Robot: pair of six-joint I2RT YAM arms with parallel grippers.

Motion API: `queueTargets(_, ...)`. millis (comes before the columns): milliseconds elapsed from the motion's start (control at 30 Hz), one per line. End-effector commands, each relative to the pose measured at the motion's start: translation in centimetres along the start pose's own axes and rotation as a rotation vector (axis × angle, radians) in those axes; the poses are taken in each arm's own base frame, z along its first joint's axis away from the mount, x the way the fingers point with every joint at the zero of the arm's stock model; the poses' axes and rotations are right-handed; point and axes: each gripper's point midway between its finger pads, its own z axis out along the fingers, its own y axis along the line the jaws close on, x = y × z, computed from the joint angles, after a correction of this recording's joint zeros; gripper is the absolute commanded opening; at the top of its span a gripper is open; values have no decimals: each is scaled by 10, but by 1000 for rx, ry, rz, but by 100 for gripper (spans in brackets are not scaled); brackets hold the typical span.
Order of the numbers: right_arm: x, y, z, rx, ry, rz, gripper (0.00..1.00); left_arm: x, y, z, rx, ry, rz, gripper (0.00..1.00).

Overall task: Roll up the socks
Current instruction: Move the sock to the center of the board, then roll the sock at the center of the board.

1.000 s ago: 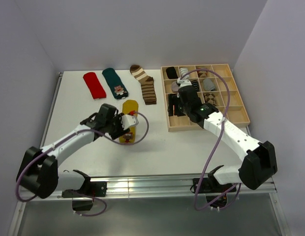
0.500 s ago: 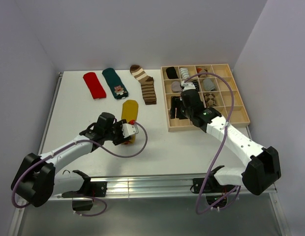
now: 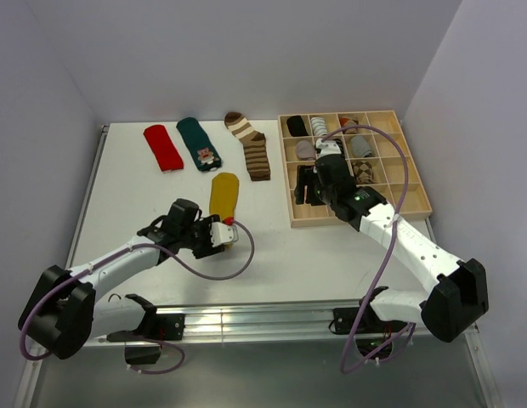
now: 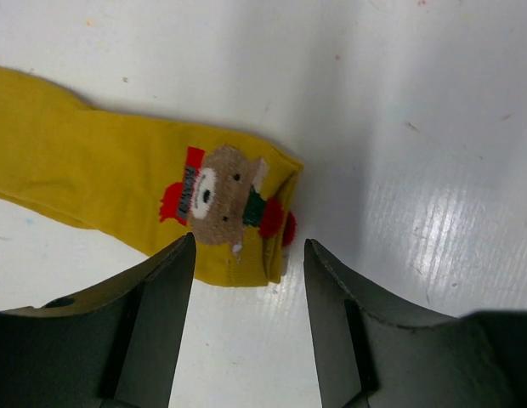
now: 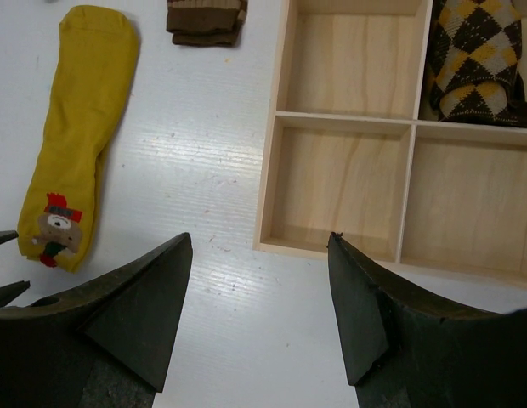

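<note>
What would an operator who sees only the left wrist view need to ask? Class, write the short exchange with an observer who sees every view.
Operator: Besides this yellow sock, any others on the table?
Observer: Three at the far side: red sock, teal sock, striped sock, all unrolled.
Operator: Where is the right gripper?
Observer: Open, over the tray's near left corner.
</note>
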Motion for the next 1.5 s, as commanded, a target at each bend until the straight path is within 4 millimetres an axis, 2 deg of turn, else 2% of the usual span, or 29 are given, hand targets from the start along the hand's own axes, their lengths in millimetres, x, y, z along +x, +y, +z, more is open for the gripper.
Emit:
queueTargets(0,-6,-3,-5,13,-35,13,72,0,-4,2,4,-27,45,59)
queueTargets(200,-3,-3,-2,10,-34,14,72,10,-3,13,-15,-11,53,58)
queueTargets(467,-1,-1,1,-1,-28,12,72,9,12,24,-87,-29,50,56)
queueTargets(633,1,-2,1,-2,-28,9,72,12,11,27,-89,-21,56,56)
queueTargets(733,3,-2,1,-4,-27,9,72,19,5,31,-62,9,55,51)
queueTargets(833,1,0,0,-14,-31,6,72,26,-3,36,-8,46,36,41)
queueTargets(933,1,2,0,-27,-31,3,71,28,-10,39,60,83,-7,20)
queueTargets(967,1,4,0,-35,-31,3,71,21,-4,39,60,77,-12,17)
queueTargets(1033,2,4,0,-43,-32,-2,70,23,-15,37,128,109,-50,10)
queueTargets(1067,1,5,-1,-51,-35,-9,70,11,-10,35,140,92,-70,8)
queueTargets(1100,1,7,-1,-59,-35,-9,70,13,-18,31,183,116,-97,7)
queueTargets(1133,2,8,-2,-67,-36,-13,70,13,-22,29,216,131,-116,6)
queueTargets(1167,2,9,-3,-76,-39,-17,70,-3,-16,27,235,102,-124,6)
queueTargets(1200,1,15,-5,-111,-42,-23,70,-7,-18,25,260,107,-140,5)
queueTargets(1233,4,18,-5,-135,-39,-28,69,0,-31,20,331,159,-186,4)
queueTargets(1267,3,21,-8,-158,-52,-34,69,-13,-24,19,347,144,-187,4)
queueTargets(1300,1,28,-10,-194,-66,-39,69,-17,-31,17,398,146,-214,4)
queueTargets(1333,6,31,-11,-214,-62,-43,69,-12,-43,13,470,188,-259,3)
queueTargets(1400,3,37,-15,-248,-93,-50,69,-24,-43,9,536,170,-274,2)
queueTargets(1467,10,44,-20,-291,-94,-63,69,-25,-47,7,602,198,-313,2)
